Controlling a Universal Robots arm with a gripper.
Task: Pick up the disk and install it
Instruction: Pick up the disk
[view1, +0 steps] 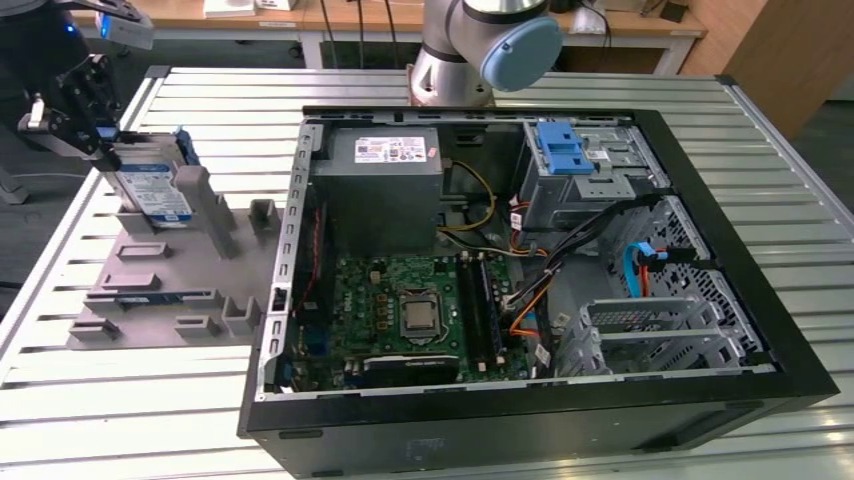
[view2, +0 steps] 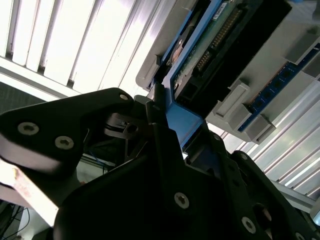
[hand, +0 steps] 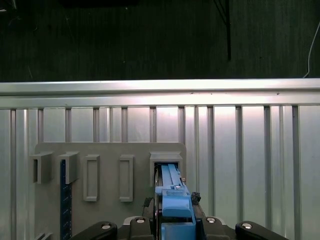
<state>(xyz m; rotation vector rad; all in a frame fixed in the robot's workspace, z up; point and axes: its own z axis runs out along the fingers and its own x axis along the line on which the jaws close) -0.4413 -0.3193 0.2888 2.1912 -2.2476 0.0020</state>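
end effector (view1: 104, 148) clamped on disk (view1: 151, 190) frame | disk upright, lower edge hidden in grey holder (view1: 167, 272)

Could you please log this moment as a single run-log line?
gripper: shut on disk | disk: upright in grey holder slot | PC case: open, disk not yet inside

Open computer case (view1: 507, 402) lies beside grey fixture (view1: 134, 316) on slatted table (view1: 134, 400).

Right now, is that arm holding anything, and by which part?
Yes: the jaws clamp the disk by its blue carrier frame, at the upper end.
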